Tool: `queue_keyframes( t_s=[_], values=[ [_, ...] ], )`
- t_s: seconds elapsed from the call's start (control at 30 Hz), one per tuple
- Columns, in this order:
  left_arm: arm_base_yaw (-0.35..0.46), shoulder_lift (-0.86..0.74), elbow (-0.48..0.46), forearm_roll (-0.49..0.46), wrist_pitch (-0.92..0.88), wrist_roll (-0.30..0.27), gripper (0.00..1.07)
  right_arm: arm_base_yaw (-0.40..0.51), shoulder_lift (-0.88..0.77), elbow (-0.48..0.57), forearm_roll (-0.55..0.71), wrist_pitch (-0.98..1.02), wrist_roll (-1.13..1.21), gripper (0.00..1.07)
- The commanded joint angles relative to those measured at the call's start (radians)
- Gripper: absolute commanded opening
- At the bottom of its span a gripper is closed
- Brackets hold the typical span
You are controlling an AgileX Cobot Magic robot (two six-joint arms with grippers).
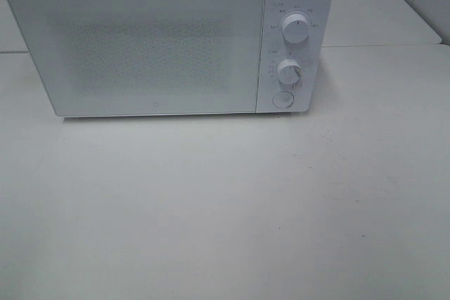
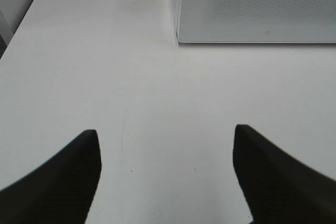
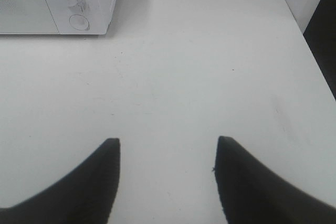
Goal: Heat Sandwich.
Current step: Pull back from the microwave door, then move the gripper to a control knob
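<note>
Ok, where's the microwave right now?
In the high view the microwave sits at the back of the white table, a bit left of the middle, door shut, with its knobs on its right end.

The left pincer (image 2: pixel 165 129) is hanging over the table (image 2: pixel 157 77), tilting down toward it, with its two dark fingers (image 2: pixel 58 182) standing wide apart and gripping nothing. The right pincer (image 3: pixel 167 139) is hanging likewise, its fingers (image 3: pixel 252 182) parted around bare space.
</note>
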Motion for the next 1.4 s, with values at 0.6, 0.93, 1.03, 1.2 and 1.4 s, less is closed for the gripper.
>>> queue_keyframes(
  t_s=[0.6, 0.93, 1.03, 1.2, 1.4],
  values=[
    [-0.002, -0.018, 0.003, -0.003, -0.008, -0.005, 0.66, -0.003, 0.313, 0.004, -0.032, -0.562, -0.056, 0.68],
    [-0.002, -0.018, 0.003, -0.003, -0.008, -0.005, 0.66, -0.002, 0.448, 0.039, 0.027, -0.781, -0.056, 0.68],
    [-0.002, -0.018, 0.003, -0.003, -0.008, -0.005, 0.66, 0.028, 0.494, 0.075, 0.048, -0.916, -0.056, 0.68],
    [-0.002, -0.018, 0.003, -0.003, -0.008, -0.005, 0.66, 0.119, 0.575, 0.120, -0.021, -1.121, -0.056, 0.66],
    [-0.002, -0.018, 0.003, -0.003, -0.008, -0.005, 0.66, 0.187, 0.765, 0.124, -0.080, -1.300, -0.044, 0.66]
  ],
)
